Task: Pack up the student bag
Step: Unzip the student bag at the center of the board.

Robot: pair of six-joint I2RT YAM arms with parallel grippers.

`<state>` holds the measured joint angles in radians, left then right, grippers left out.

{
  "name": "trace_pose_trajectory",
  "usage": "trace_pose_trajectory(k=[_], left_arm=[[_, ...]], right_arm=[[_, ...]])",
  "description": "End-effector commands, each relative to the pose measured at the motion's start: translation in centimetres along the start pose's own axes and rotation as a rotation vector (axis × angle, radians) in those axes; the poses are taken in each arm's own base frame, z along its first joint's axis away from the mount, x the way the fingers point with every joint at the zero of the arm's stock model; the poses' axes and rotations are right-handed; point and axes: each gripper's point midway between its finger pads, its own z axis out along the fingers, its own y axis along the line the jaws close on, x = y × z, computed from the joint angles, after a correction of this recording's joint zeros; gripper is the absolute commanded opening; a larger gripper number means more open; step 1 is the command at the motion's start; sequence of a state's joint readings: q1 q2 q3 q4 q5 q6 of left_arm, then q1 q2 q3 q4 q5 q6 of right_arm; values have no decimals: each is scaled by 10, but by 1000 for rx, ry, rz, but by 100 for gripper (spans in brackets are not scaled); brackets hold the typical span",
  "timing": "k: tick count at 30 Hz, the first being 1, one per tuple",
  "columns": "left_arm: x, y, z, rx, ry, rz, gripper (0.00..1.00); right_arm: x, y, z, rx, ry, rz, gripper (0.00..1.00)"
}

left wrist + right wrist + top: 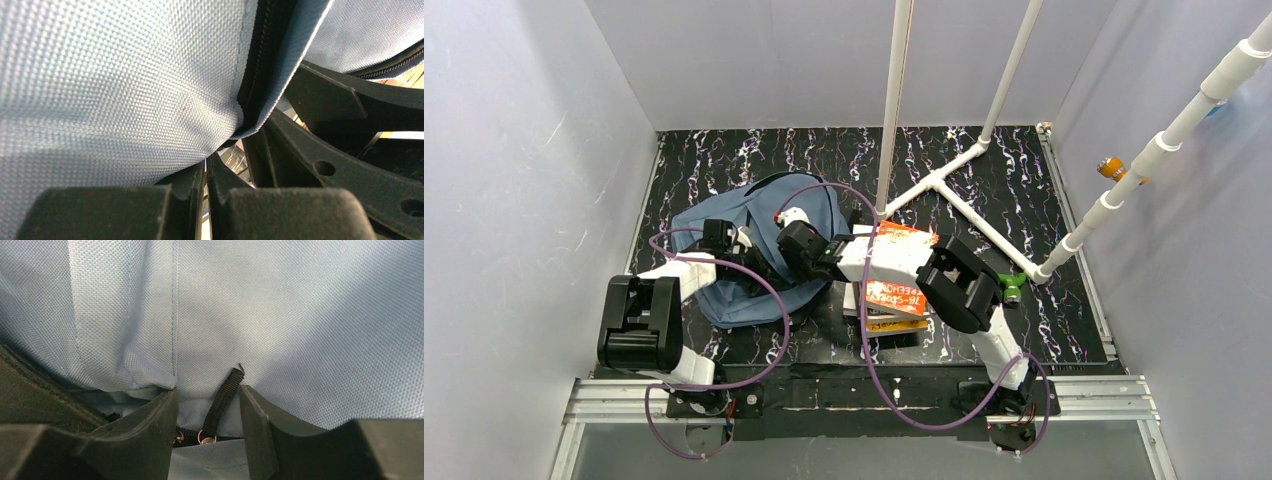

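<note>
The slate-blue student bag (736, 305) lies left of centre on the dark marbled table. My left gripper (724, 238) is at the bag's lower right part. In the left wrist view it (206, 162) is shut, with the bag's fabric (100, 75) and its dark zipper edge (262, 50) pinched at the fingertips. My right gripper (790, 244) reaches across onto the bag from the right. In the right wrist view it (207, 395) is open against the bag fabric (300, 315), with a black zipper pull cord (222, 400) between its fingers, untouched.
A stack of books with an orange cover (894, 295) lies right of the bag, partly under the right arm. A white pipe frame (944, 180) stands at the back right, and a green object (1012, 285) lies near its foot. Grey walls close three sides.
</note>
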<state>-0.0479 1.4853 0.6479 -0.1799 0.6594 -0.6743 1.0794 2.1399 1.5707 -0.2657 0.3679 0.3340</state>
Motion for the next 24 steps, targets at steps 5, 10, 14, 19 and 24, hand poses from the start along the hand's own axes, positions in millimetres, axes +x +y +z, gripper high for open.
trace_pose_trajectory(k=[5,10,14,19,24], left_arm=[[12,12,2,-28,41,-33,0],[15,21,2,-73,36,-46,0],[16,30,-1,-123,22,-58,0],[17,35,-2,-149,21,-63,0],[20,37,-2,-155,27,-67,0]], right_arm=[[30,-18,12,28,-7,41,26],[-3,-32,-3,93,-104,20,1],[-37,-47,-24,147,-210,13,1],[-69,-58,-49,190,-300,8,1],[-85,-62,-58,155,-371,55,1]])
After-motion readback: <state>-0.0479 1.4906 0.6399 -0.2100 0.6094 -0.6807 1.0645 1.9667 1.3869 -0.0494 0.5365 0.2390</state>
